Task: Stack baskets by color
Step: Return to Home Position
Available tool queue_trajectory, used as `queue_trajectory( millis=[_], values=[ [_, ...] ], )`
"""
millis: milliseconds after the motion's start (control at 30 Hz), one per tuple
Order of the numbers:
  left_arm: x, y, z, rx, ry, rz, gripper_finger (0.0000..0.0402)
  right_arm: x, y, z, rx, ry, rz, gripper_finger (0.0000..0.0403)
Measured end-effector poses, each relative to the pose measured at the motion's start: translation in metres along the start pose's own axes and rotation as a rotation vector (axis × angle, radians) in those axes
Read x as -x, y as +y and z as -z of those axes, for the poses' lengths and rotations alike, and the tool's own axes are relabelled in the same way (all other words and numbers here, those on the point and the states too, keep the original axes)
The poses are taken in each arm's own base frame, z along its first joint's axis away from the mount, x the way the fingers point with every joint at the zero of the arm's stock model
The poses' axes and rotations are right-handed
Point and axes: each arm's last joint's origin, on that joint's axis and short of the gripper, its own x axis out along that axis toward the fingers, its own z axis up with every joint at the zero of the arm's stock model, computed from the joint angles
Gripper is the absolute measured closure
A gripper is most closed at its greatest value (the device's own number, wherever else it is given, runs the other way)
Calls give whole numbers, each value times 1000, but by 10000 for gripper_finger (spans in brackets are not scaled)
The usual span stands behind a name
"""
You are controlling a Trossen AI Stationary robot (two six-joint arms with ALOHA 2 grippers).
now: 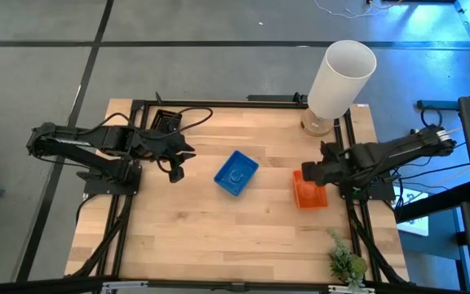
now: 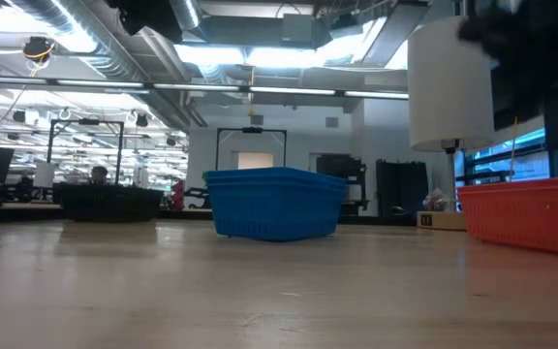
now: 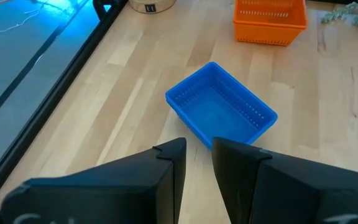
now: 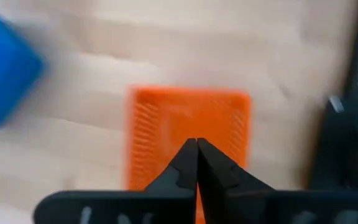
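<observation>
A blue basket [image 1: 237,173] rests flat on its bottom at the middle of the table, also seen in the left wrist view [image 3: 221,107]. To its right an orange basket [image 1: 311,193] sits on the wood. A black basket [image 1: 167,122] lies at the far left. My right gripper [image 4: 196,148] hangs shut above the orange basket [image 4: 188,124], pointing down, with nothing between its fingers. In the low view the orange basket [image 2: 526,213] stands at the right edge. My left gripper [image 3: 197,158] waits open left of the blue basket, clear of it.
A tall white cylinder [image 1: 339,77] stands at the far right corner. A small green plant [image 1: 345,261] lies at the near right edge. A black frame [image 1: 219,102] borders the table. Bare wood lies between the baskets and along the near side.
</observation>
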Motion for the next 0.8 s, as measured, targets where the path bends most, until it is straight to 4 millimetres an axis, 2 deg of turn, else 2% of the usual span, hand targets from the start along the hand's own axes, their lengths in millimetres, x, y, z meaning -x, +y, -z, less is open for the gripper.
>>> queue_trajectory(
  millis=[133,267,367,467,600,800],
  values=[
    [1,-3,0,-6,0,15,332,40,16,-15,173,-157,-153,402],
    [1,-5,1,-16,8,41,332,77,27,-27,449,-314,-266,403],
    [1,-5,1,13,11,49,337,99,32,-33,648,-390,-324,403],
    [7,-4,1,29,-2,71,357,116,34,-39,794,-456,-373,403],
    [23,1,1,52,-45,119,395,135,17,-48,883,-532,-428,403],
    [55,14,3,79,-161,98,401,145,-29,-58,863,-609,-562,403]
  ],
)
